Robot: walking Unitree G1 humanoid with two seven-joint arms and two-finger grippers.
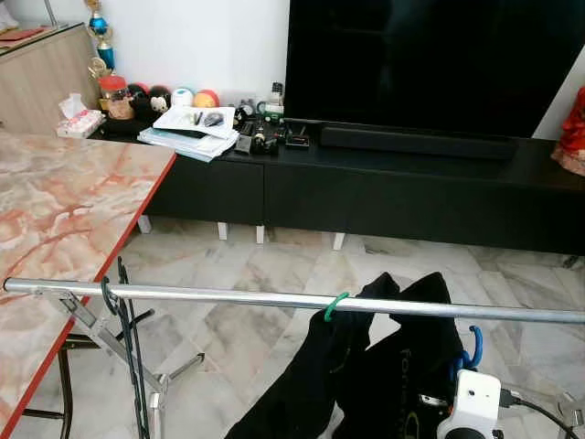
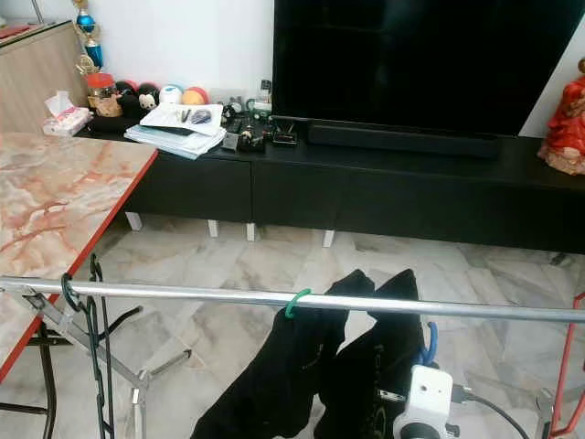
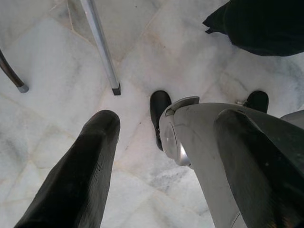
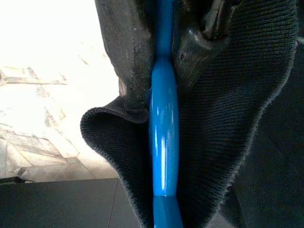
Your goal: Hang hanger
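Low at the frame's lower right, the right end effector [image 4: 159,71] is clamped on the blue hanger [image 1: 472,352], just under the rail [image 1: 274,298]. Black garment [image 1: 384,366] hides most of the hanger. The left end effector [image 3: 156,156] hangs spread over the floor [image 3: 142,61].

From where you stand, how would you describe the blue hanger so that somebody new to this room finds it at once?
Start at the silver rail running across in front of the black TV cabinet. Two black garments hang toward its right part; the left one's green hook sits on the rail. The blue hanger carries the right garment, gripped by the right gripper, its hook just under the rail, not on it.
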